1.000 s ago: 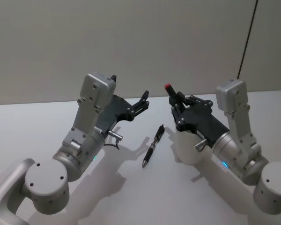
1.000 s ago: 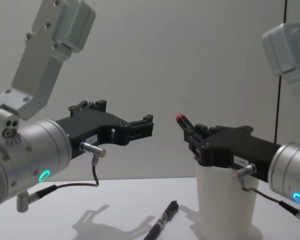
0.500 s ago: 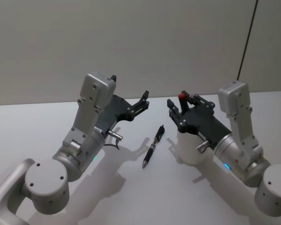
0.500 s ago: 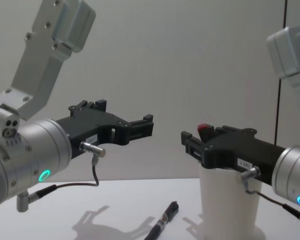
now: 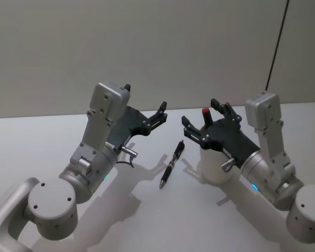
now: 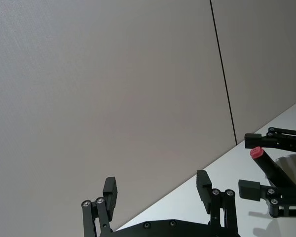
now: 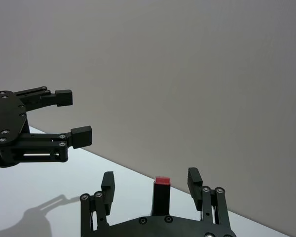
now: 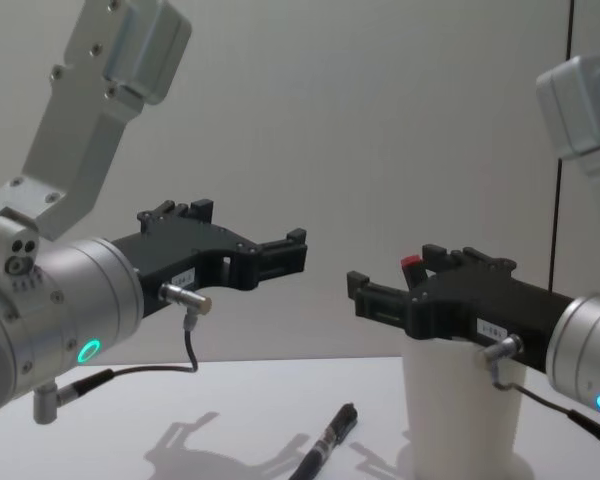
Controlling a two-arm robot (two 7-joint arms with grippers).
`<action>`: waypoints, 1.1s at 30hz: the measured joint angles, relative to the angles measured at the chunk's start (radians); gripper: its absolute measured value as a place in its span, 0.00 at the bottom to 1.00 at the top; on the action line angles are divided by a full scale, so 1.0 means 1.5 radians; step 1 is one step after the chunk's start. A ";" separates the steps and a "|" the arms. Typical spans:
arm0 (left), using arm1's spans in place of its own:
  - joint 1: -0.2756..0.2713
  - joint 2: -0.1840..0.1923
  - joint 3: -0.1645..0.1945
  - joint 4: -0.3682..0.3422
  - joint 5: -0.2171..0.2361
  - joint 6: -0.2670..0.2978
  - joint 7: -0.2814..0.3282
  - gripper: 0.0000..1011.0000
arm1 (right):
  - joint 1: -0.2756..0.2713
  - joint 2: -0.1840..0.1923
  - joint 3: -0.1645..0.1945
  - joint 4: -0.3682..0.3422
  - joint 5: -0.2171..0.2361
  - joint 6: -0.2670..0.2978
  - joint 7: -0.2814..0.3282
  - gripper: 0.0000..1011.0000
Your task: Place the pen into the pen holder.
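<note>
Right end effector (image 5: 200,113): spread wide above the pen holder (image 5: 212,169), right of centre.
Red-capped pen (image 7: 161,189): upright in the pen holder, apparently free of both fingers.
Left end effector (image 5: 162,111): wide, idle, centre frame.
Withdrawal: best straight up, clear of the red-capped pen.
Views: the head view shows a black pen (image 5: 171,163) lying on the tabletop (image 5: 42,142); the right wrist view shows the gaps beside the red-capped pen.

Silver shells on my left arm (image 5: 97,139) and right arm (image 5: 272,142), cyan ring lights glowing. Black, screw-studded links on my left hand (image 5: 160,112) and right hand (image 5: 202,116). Thin cable (image 8: 190,345) below my left wrist.

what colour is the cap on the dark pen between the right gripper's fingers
Red cap, clearest in right wrist view.
</note>
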State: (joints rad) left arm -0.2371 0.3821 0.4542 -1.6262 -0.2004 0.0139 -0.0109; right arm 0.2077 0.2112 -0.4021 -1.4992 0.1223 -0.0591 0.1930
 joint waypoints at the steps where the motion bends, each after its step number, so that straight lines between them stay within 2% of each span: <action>1: 0.000 0.000 0.000 0.000 0.000 0.000 0.000 0.99 | 0.000 0.000 0.000 0.000 0.000 0.000 0.000 0.91; 5: 0.000 0.000 0.000 0.000 0.000 0.000 0.000 0.99 | -0.001 0.001 0.000 0.002 0.000 0.001 0.000 0.99; 9: 0.000 0.000 0.000 0.000 0.000 0.000 0.000 0.99 | -0.002 0.001 0.000 0.001 0.001 0.001 0.001 0.99; 15: 0.000 0.000 0.000 0.000 0.000 0.000 0.000 0.99 | -0.009 0.005 0.002 -0.005 0.018 -0.010 0.011 0.99; 25: 0.000 0.000 0.000 0.000 0.000 0.000 0.000 0.99 | -0.029 0.022 0.012 -0.051 0.081 -0.051 0.029 0.99; 33: 0.000 0.000 0.000 0.000 0.000 0.000 0.000 0.99 | -0.055 0.053 0.034 -0.113 0.155 -0.095 0.035 0.99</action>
State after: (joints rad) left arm -0.2371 0.3821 0.4542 -1.6262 -0.2004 0.0138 -0.0109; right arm 0.1259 0.2904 -0.3505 -1.6689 0.3555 -0.2010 0.2448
